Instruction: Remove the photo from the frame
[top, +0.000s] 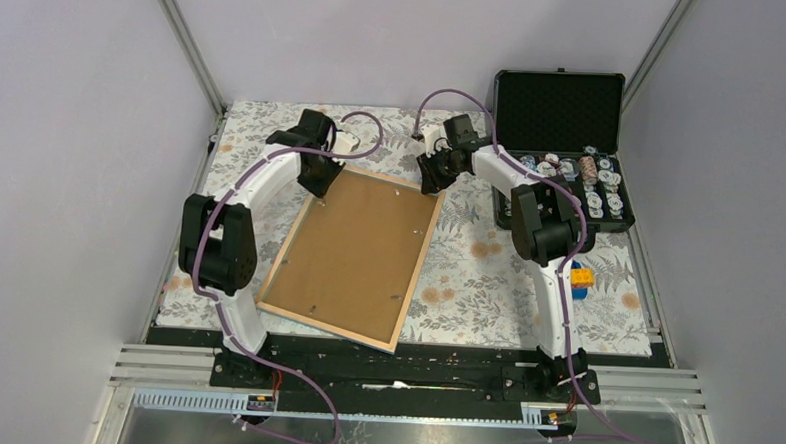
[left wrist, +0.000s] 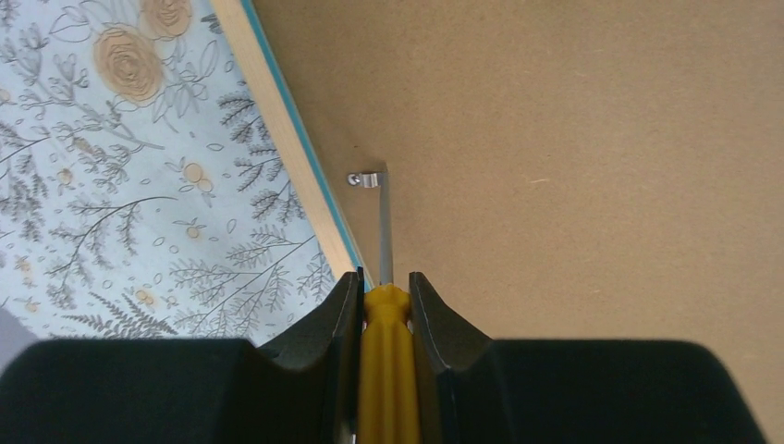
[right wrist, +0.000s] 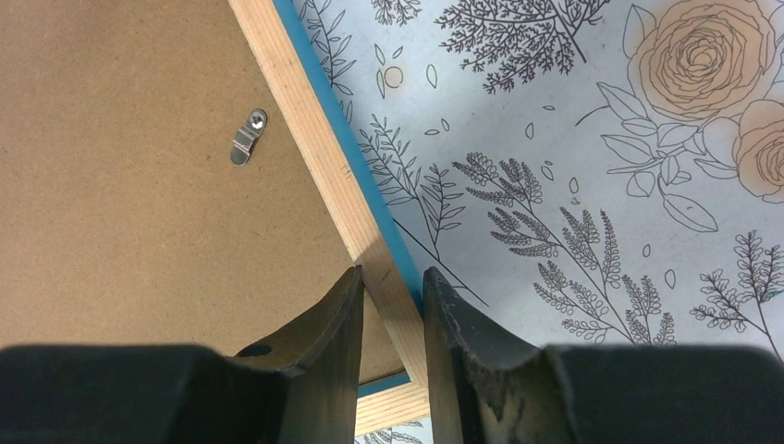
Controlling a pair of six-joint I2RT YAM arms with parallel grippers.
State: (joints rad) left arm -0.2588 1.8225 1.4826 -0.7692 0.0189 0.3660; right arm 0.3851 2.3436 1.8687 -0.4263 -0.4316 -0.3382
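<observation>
Yellow screwdriver [left wrist: 386, 370] clamped in left gripper [left wrist: 385, 296], tip at clip [left wrist: 367, 179] | right gripper [right wrist: 393, 287] astride frame [right wrist: 314, 148] corner, grip unclear | black case [top: 559, 104] nearby

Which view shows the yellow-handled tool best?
Left wrist: the yellow-handled tool sits clamped in the left gripper, its metal shaft reaching a clip on the back of the frame. From the top it cannot be made out under the arm; the right wrist misses it.

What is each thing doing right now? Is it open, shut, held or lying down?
the frame: lying face down, brown back panel in place.
the photo: hidden, cannot tell.
left gripper: shut on the yellow screwdriver, tip at a metal clip.
right gripper: shut on the frame's wooden rim near a corner.
black case: open, lid up.
</observation>
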